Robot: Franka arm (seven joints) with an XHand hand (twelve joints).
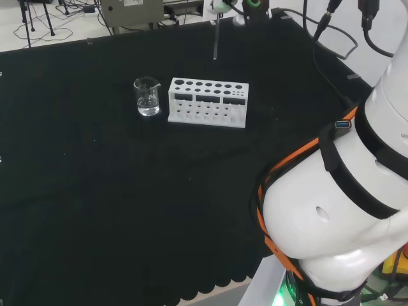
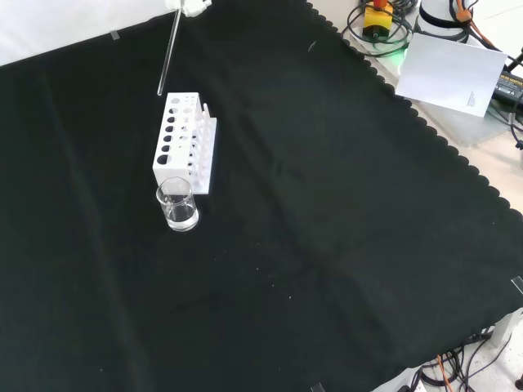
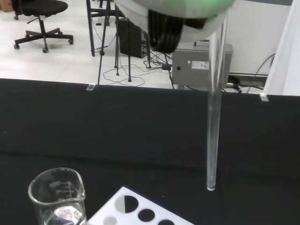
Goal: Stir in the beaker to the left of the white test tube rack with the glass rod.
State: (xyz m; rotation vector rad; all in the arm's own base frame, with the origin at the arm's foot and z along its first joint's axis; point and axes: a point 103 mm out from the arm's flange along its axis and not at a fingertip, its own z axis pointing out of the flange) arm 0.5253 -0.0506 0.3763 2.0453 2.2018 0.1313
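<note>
Beaker [image 1: 147, 97] stands beside rack [image 1: 208, 102], below hand-held [image 1: 220, 6] glass rod [image 1: 216, 39].

The hand [image 3: 187, 9] is a blur, cut off by the edge — its fingers cannot be made out. The glass rod [image 3: 213, 122] loses its upper end there, and the beaker [image 3: 58, 199] its base.

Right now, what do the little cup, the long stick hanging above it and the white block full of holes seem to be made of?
Beaker: clear and shiny, looks like glass, possibly plastic; the cloth shows through and it holds a little clear liquid.
Rod: transparent, smooth, probably glass.
Rack: opaque matte white, likely plastic.
</note>
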